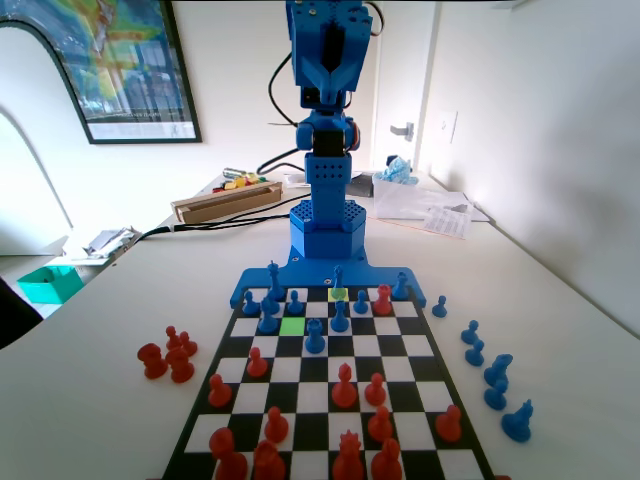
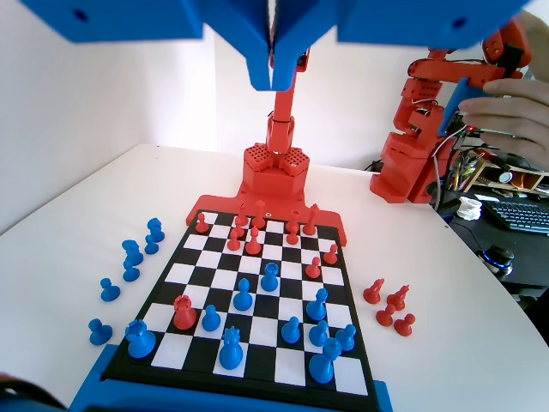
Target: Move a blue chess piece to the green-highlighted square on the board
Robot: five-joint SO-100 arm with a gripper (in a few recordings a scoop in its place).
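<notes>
The board [image 1: 432, 402] lies on the white table in front of the blue arm's base. In the fixed view the green-highlighted square [image 1: 292, 325] is bare, in the second row from the arm, left of centre. The blue chess piece [image 1: 338, 279], slim with a pointed top, stands on a paler yellow-green square [image 1: 339, 295] in the row nearest the arm. In the wrist view it [image 2: 230, 348] stands in the nearest row. My gripper [image 1: 330, 60] is raised high above the arm's base. Its jaws [image 2: 273, 75] meet, shut on nothing.
Blue pawns [image 1: 315, 337] stand close around the green square. A red piece [image 1: 382, 298] sits in the second row from the arm. Red pieces [image 1: 345, 385] hold the board's near half. Loose red pieces [image 1: 168, 355] lie left of the board and loose blue ones [image 1: 492, 372] right.
</notes>
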